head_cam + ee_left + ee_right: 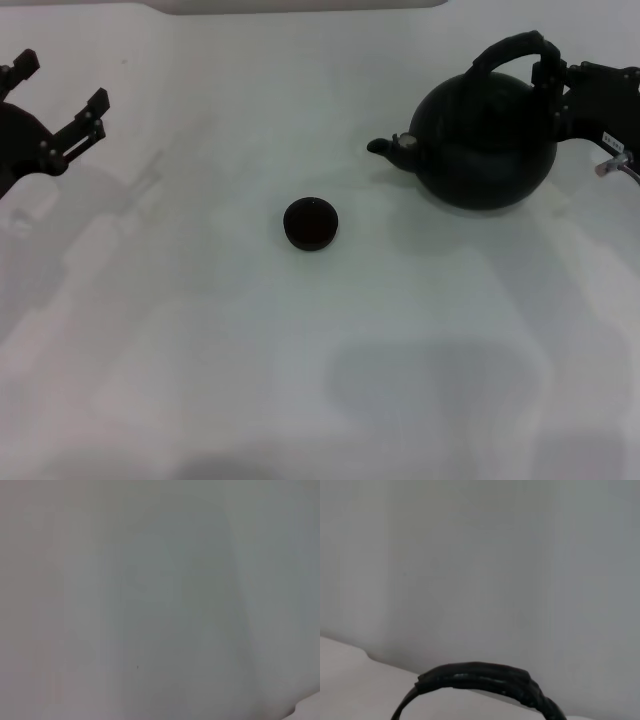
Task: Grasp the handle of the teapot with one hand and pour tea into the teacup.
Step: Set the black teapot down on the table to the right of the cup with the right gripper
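Right gripper at the teapot handle; no pour is under way.

The left gripper [68, 108] idles at the far left with its fingers apart. The tiny round black teacup [310, 222] sits mid-tabletop [200, 330], well apart from the large round matte black teapot [487, 142] at far right, spout toward the cup. The right gripper [553, 88] meets the right end of the thick black arched handle [512, 50]; whether its fingers are clamped I cannot tell. If they are, best to set the teapot down level, then open the fingers to let go.
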Robot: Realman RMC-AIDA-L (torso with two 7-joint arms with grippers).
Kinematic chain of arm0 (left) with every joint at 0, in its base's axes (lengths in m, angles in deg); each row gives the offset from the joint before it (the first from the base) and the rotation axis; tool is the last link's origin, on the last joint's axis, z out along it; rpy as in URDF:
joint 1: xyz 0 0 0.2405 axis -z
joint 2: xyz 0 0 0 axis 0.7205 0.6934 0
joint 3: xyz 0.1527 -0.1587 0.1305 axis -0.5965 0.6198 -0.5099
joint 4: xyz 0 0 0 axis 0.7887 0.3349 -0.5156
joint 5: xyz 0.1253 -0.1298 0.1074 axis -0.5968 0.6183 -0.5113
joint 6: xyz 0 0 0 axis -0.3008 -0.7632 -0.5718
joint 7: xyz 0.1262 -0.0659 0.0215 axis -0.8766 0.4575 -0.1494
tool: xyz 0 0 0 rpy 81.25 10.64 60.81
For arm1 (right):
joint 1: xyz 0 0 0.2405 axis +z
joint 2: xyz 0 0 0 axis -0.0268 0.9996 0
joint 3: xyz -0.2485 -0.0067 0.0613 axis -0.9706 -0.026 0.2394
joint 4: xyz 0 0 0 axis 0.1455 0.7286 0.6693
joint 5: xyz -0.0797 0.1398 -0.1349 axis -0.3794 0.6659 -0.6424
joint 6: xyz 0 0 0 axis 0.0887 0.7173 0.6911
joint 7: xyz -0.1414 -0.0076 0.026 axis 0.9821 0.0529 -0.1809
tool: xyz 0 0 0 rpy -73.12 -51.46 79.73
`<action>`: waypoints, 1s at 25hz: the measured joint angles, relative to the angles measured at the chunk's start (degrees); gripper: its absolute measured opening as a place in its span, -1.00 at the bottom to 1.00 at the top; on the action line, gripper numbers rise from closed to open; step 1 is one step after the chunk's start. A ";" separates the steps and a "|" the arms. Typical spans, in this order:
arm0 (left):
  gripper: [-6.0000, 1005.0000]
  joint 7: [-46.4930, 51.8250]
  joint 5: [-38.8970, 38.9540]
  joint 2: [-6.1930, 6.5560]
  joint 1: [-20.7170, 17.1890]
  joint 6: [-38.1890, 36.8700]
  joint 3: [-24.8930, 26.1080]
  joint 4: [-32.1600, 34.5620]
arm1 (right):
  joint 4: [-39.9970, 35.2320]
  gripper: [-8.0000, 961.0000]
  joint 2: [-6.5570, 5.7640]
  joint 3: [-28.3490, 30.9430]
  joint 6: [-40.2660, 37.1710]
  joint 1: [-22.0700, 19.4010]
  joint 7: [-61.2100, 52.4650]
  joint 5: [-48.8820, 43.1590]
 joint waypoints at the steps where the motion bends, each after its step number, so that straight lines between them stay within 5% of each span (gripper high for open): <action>1: 0.74 0.00 0.00 0.00 0.02 0.00 0.00 0.00 | 0.19 -0.75 0.00 0.01 -0.22 0.05 0.06 -0.02; 25: 0.74 0.00 0.06 0.00 0.08 -0.01 0.00 0.29 | 7.38 -0.75 0.14 3.21 -8.10 1.21 1.76 0.29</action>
